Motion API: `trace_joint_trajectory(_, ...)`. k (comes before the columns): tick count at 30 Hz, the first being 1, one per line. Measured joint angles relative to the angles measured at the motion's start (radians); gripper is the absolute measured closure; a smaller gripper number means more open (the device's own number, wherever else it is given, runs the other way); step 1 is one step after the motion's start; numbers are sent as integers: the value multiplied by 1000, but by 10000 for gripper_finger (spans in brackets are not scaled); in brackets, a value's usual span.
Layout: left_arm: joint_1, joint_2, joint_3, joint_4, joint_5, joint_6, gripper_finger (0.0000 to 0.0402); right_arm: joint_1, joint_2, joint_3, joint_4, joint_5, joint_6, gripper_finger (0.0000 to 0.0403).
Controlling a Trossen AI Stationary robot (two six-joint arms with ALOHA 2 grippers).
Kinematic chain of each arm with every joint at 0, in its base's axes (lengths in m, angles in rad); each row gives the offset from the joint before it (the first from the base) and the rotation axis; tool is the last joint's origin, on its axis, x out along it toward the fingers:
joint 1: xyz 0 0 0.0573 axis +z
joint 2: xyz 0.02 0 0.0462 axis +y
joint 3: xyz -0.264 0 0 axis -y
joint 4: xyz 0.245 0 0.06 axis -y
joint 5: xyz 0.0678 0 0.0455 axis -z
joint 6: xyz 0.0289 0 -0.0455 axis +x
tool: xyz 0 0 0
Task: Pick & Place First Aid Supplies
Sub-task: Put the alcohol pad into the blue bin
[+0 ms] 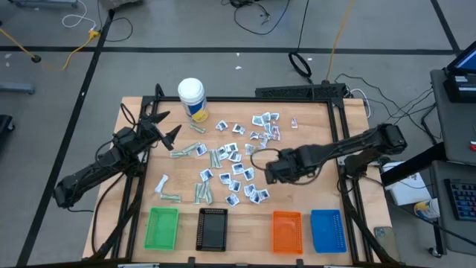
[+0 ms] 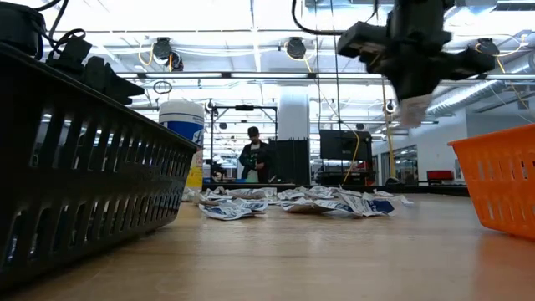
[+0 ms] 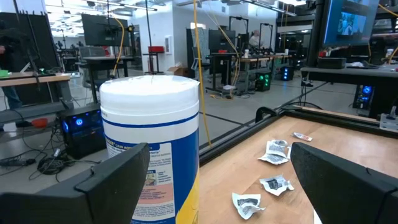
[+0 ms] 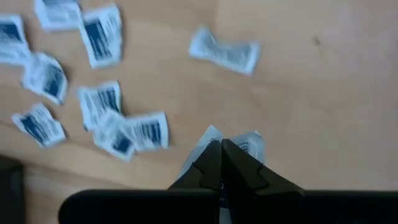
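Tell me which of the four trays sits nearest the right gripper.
The orange tray: it lies closest to the right gripper; green, black and blue sit farther.

Pale wood-grain surface (image 1: pixel 312 134), smooth with a soft sheen; thin crinkled white-and-blue sachets (image 4: pixel 99 38) of paper or foil, plus duller grey-green strips (image 1: pixel 181 153). Glossy white plastic bottle (image 3: pixel 150 146) with slick printed label; trays moulded slotted plastic: green tray (image 1: pixel 162 228), black tray (image 2: pixel 79 167), orange tray (image 2: pixel 497 180), blue tray (image 1: pixel 327 230). Matt black right tool (image 4: pixel 220 163) and left tool (image 3: pixel 217 180).
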Motion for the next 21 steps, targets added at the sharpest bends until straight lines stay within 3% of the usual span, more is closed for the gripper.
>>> trace_joint_trajectory(16, 0, 0, 0, 0, -1, 0, 5, 371, -1, 0, -59, -8, 362, 403)
trace_joint_trajectory(21, 0, 0, 0, 0, -1, 0, 5, 480, -6, 0, -83, -57, 431, 403)
